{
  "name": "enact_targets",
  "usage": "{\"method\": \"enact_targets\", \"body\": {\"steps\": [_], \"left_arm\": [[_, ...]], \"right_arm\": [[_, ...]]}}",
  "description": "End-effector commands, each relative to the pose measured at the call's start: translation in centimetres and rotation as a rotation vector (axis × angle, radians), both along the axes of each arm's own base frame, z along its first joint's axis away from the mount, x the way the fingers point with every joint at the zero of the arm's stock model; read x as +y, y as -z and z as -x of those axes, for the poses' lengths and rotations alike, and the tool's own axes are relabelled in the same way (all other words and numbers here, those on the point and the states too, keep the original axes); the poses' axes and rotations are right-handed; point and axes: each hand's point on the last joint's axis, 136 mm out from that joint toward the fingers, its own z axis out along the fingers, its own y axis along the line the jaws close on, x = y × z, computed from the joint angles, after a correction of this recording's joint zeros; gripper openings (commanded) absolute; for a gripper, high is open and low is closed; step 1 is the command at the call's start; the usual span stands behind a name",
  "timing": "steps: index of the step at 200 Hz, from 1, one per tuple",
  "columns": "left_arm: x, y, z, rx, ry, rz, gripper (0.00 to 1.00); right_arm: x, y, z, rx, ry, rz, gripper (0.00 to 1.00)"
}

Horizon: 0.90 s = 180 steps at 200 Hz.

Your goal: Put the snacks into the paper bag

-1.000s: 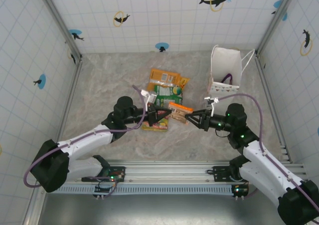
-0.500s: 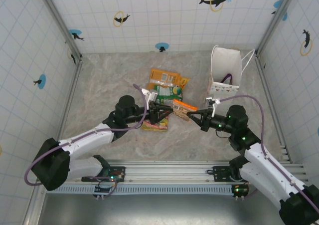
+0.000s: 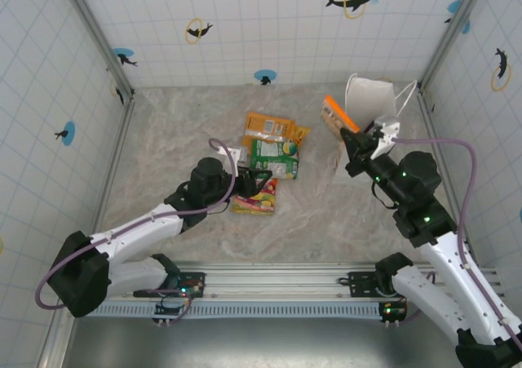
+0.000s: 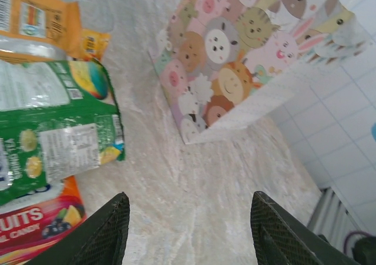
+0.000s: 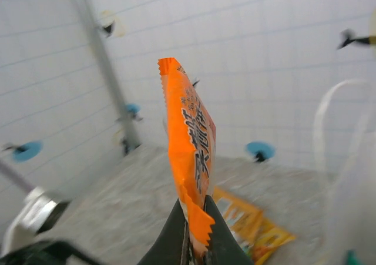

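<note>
The right tool is clenched on one orange packet, pinching it by its lower edge so that it stands upright above the fingers, in the air just beside the left rim of the paper bag. The bag stands at the far right of the surface. The bite looks narrow and the film glossy, so I judge the packet could slip or swing round in the grip on the way over the mouth. Released too soon, it would fall outside the bag. The bag looks light and free-standing. A packet edge or the tool catching the rim or a white loop handle could push it over or fold the opening shut. The left tool is released and holds nothing, low over the surface near the green packet and the red-yellow packet, which lie with the other snacks well apart from the bag.
</note>
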Motion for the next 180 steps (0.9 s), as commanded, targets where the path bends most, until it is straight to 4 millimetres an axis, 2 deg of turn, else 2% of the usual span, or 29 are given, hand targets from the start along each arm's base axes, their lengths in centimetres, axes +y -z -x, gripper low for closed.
{"method": "enact_targets", "body": {"steps": [1,17,45,105,113,153,180], "left_arm": [[1.3,0.9,-0.3,0.012,-0.066,-0.052,0.57],[1.6,1.2,-0.3,0.015,-0.078,-0.070,0.57],[2.0,1.6,-0.2,0.021,-0.089,-0.083,0.57],[2.2,1.9,0.0,0.033,-0.090,-0.091,0.56],[2.2,1.9,0.0,0.035,-0.093,-0.089,0.56],[2.2,2.4,0.1,0.052,-0.095,-0.089,0.56],[2.3,2.4,0.0,0.052,-0.100,-0.090,0.56]], "right_arm": [[-5.2,-2.5,-2.0,-0.064,0.314,0.011,0.06],[-7.4,-2.6,-2.6,-0.067,0.441,0.009,0.06],[-9.0,-1.5,-4.0,-0.046,0.525,0.026,0.08],[-12.0,1.7,-8.0,0.085,0.544,-0.031,0.09],[-12.2,1.3,-8.4,0.068,0.537,-0.053,0.09],[-12.8,2.7,-9.8,0.108,0.489,-0.097,0.11],[-13.2,3.5,-10.1,0.134,0.482,-0.111,0.15]]}}
